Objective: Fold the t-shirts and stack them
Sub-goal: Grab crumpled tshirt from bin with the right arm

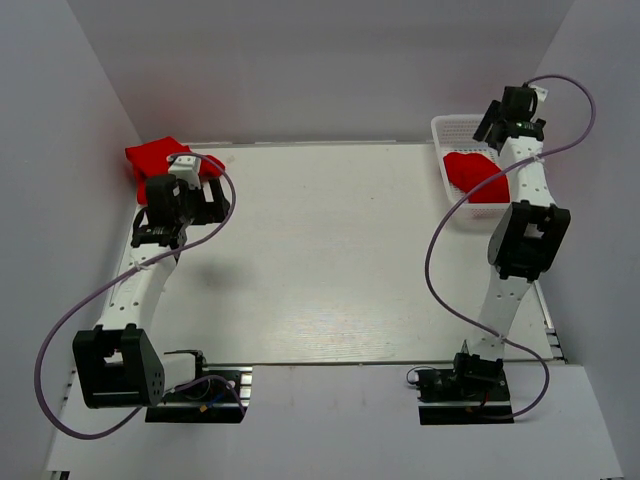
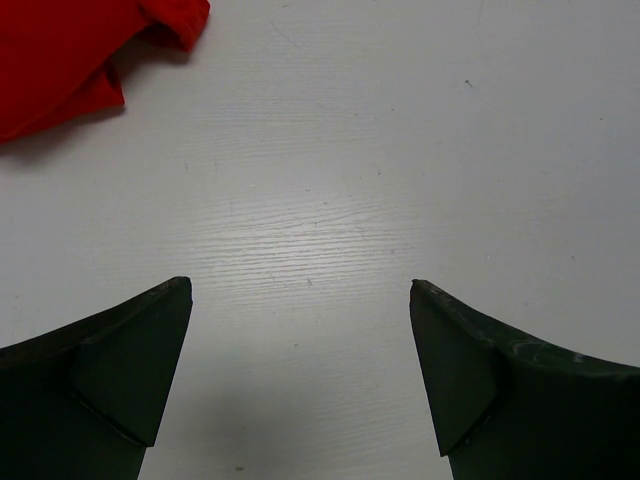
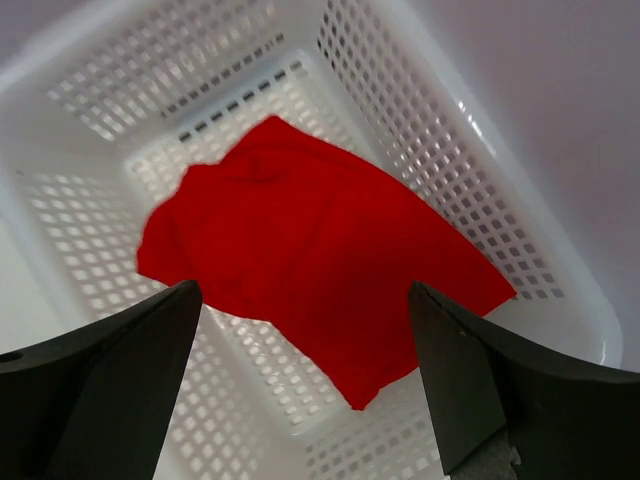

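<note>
One red t-shirt lies bunched at the table's far left corner; its edge and a sleeve show at the top left of the left wrist view. My left gripper hangs open over bare table just to the right of it, with nothing between the fingers. A second red t-shirt lies crumpled on the floor of the white mesh basket. My right gripper is held open above that t-shirt, over the basket's mouth, and is not touching it.
The basket stands at the table's far right corner against the enclosure walls. Grey walls close in the table on the left, the back and the right. A purple cable loops out beside each arm.
</note>
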You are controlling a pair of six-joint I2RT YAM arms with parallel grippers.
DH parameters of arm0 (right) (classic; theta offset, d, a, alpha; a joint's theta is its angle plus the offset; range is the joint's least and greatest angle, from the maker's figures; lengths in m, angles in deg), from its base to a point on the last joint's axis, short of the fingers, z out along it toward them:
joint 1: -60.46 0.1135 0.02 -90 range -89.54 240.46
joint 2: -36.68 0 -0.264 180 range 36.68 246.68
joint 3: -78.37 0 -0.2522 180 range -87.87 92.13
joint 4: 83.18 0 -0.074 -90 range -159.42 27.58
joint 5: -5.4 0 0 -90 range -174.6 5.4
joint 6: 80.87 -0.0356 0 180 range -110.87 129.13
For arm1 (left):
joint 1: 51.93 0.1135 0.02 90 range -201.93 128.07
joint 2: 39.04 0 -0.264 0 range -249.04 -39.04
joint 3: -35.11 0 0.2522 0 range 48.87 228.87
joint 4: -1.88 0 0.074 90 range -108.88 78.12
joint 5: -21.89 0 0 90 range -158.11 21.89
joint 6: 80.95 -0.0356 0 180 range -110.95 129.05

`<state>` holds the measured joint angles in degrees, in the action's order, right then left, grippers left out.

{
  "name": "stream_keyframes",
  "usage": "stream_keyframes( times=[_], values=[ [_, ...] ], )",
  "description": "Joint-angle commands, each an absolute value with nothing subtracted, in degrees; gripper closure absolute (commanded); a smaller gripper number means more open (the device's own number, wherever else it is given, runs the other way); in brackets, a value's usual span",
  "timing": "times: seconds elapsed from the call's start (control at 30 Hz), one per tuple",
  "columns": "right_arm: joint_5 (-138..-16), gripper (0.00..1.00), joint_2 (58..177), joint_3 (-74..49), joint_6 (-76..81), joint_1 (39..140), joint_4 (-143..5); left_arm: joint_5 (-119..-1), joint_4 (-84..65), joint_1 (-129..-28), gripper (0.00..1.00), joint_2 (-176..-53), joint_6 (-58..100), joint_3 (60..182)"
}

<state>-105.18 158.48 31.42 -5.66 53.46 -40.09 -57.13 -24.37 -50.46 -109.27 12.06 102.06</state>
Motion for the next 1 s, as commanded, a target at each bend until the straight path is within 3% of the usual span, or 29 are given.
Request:
stream_keyframes(
  times=[0.0,0.3,0.5,0.73,0.77,0.8,0.87,0.9,0.97],
  values=[
    [-100.8,0.10,161.0,31.1,-1.2,53.8,-38.0,-56.5,-24.7,-50.6,0.00,-108.6,12.3,103.4],
    [-92.5,0.10,166.7,29.3,0.5,52.2,-42.6,-55.4,-24.7,-50.6,0.00,-112.3,13.4,105.7],
    [-93.7,0.10,171.5,31.7,0.5,51.9,-42.0,-55.4,-26.4,-50.6,0.00,-113.4,13.4,107.4],
    [-93.9,0.30,172.9,29.3,2.9,52.1,-46.0,-55.9,-27.5,-50.6,0.00,-113.9,12.9,108.5],
    [-94.1,0.59,174.0,29.6,3.8,52.0,-46.6,-55.9,-27.5,-50.6,0.00,-113.9,12.9,108.5],
    [-94.5,0.59,174.1,29.7,3.8,52.0,-46.7,-55.9,-27.5,-50.6,0.00,-113.9,12.9,108.5],
    [-95.6,0.92,173.8,29.7,3.9,52.0,-47.4,-55.9,-27.5,-50.6,0.00,-113.9,12.9,109.1],
    [-96.5,1.00,172.9,29.6,4.3,52.1,-47.9,-55.9,-27.5,-50.6,0.00,-113.9,12.9,109.1],
    [-97.0,1.00,170.8,30.2,4.8,52.1,-48.6,-54.6,-27.0,-50.6,0.00,-113.9,12.9,109.1]
  ],
)
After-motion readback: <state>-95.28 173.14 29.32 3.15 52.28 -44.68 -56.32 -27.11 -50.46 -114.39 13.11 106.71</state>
